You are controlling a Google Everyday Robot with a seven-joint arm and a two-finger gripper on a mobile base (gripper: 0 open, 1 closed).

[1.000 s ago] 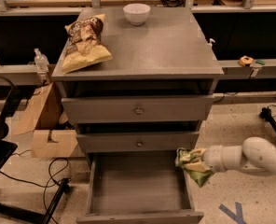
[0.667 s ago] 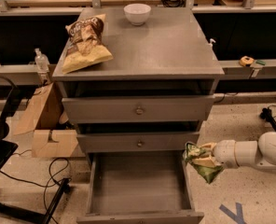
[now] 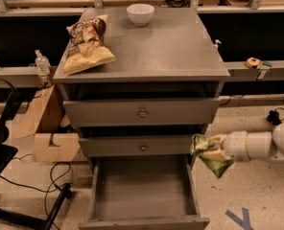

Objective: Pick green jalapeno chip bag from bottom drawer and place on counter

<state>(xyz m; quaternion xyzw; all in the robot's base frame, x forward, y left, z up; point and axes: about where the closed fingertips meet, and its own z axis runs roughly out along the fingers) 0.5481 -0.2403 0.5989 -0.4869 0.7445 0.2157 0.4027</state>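
Beside the bottom drawer (image 3: 143, 191), my jaws are clenching the green chip bag (image 3: 214, 160) (already out); the counter (image 3: 171, 47) is awaiting it.

The robot's smooth white arm (image 3: 257, 145) is made of rounded cylindrical segments. Thin darker seams ring it where one segment meets the next, and it swells into a bulbous white joint at the right edge of the view. At its left tip, low on the right of the view, sits the short, stubby end effector (image 3: 210, 152), cream-yellow against the white.
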